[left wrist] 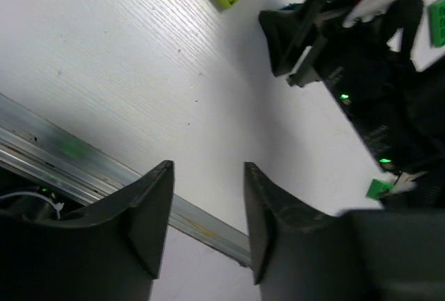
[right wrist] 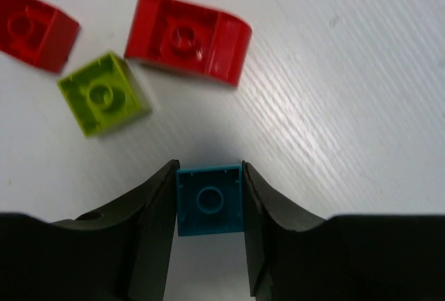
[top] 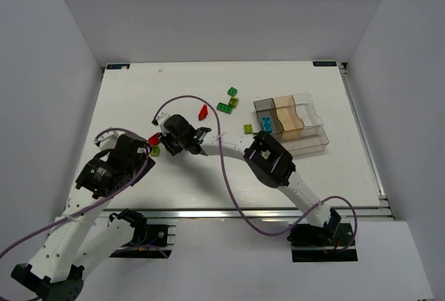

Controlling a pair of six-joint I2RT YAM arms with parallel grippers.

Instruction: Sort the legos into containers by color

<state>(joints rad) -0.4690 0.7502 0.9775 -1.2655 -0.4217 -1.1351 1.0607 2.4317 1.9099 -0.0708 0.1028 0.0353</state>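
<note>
My right gripper [right wrist: 208, 200] is shut on a small blue lego [right wrist: 209, 199], underside up, just above the table. Ahead of it lie a curved red lego [right wrist: 188, 39], a second red lego [right wrist: 31, 26] and a yellow-green lego [right wrist: 103, 92]. In the top view this gripper [top: 164, 140] is left of centre, beside a red lego [top: 154, 137] and a yellow-green lego [top: 155, 151]; the blue one is hidden there. My left gripper [left wrist: 207, 204] is open and empty, close to the left [top: 144, 152]. The container [top: 292, 124] stands at the right.
Further legos lie mid-table: a red one [top: 203, 112], green ones [top: 224, 107] [top: 232, 92], yellow-green ones [top: 234, 102] [top: 247, 128], and a light blue one [top: 265, 121] at the container's left end. The metal rail [left wrist: 83, 158] runs along the near edge. The right arm's purple cable [top: 226, 169] loops over the table.
</note>
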